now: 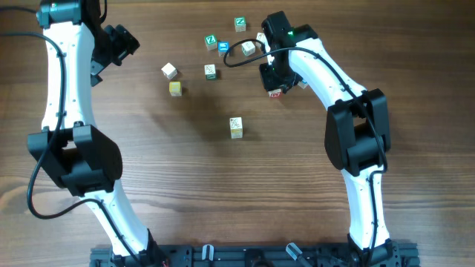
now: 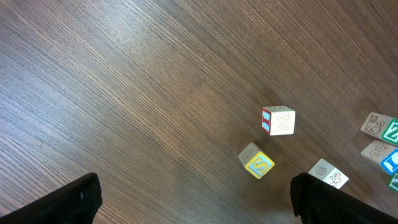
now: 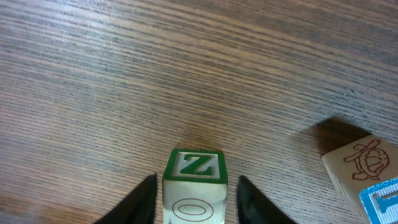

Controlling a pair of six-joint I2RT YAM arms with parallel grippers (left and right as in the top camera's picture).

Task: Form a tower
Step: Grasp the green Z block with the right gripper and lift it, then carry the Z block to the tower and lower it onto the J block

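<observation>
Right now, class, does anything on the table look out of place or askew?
Nothing is damaged or spilled. The yellow-faced wooden cube sits twisted relative to the pale Z-lettered wooden cube beside it, which is only mildly odd.

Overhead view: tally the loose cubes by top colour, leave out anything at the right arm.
green cubes: 2
blue cube: 1
yellow cube: 1
pale wood cubes: 4 (the central one looks taller, maybe a stack)
Total: 8
Left out: the Z cube between the fingers of the right gripper, and whatever that arm covers.
</observation>
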